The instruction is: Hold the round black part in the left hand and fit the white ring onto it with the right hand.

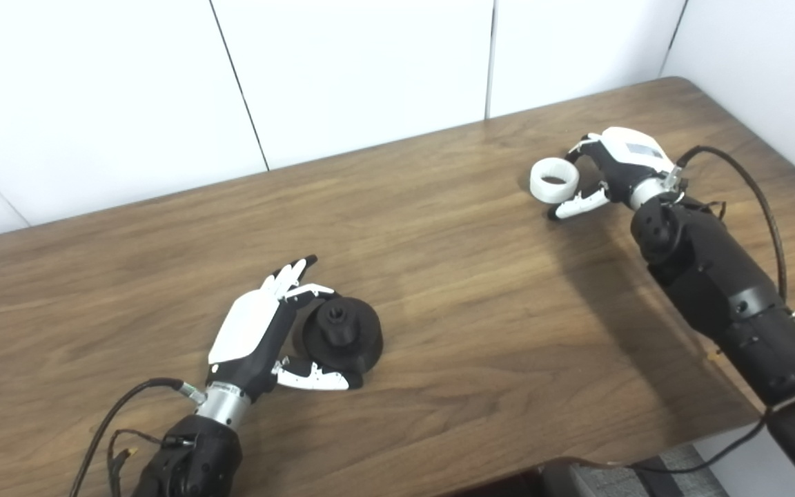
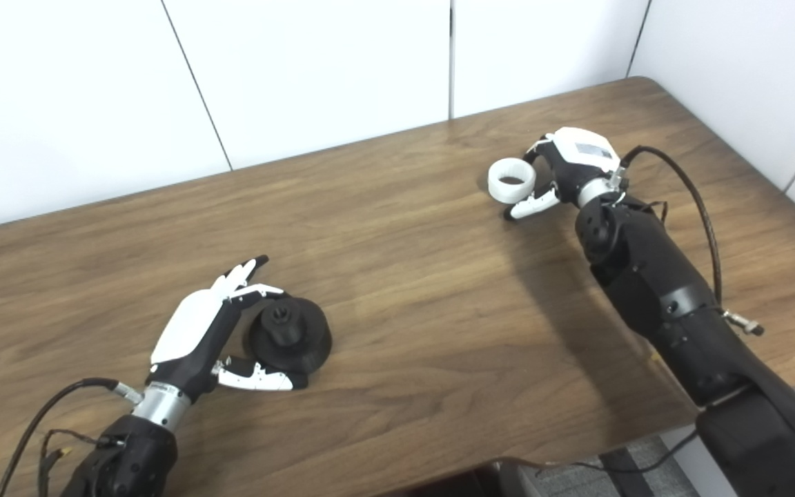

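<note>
The round black part (image 1: pixel 342 336) sits on the wooden table (image 1: pixel 480 290) at the front left, its hub pointing up. My left hand (image 1: pixel 259 331) lies beside it on its left, open. Its fingers (image 1: pixel 290 274) stretch past the part's far side and its thumb (image 1: pixel 315 377) lies along the near side, so the hand cups the part without closing on it. The white ring (image 1: pixel 554 181) is at the far right. My right hand (image 1: pixel 611 172) is part open at it, with its right side between fingers and thumb (image 1: pixel 580 203). I cannot tell whether the ring is lifted off the table.
White wall panels (image 1: pixel 370 69) stand behind the table and along its right side. The table's front edge (image 1: pixel 577 459) runs close to my right forearm. Cables (image 1: pixel 763 207) loop from both wrists.
</note>
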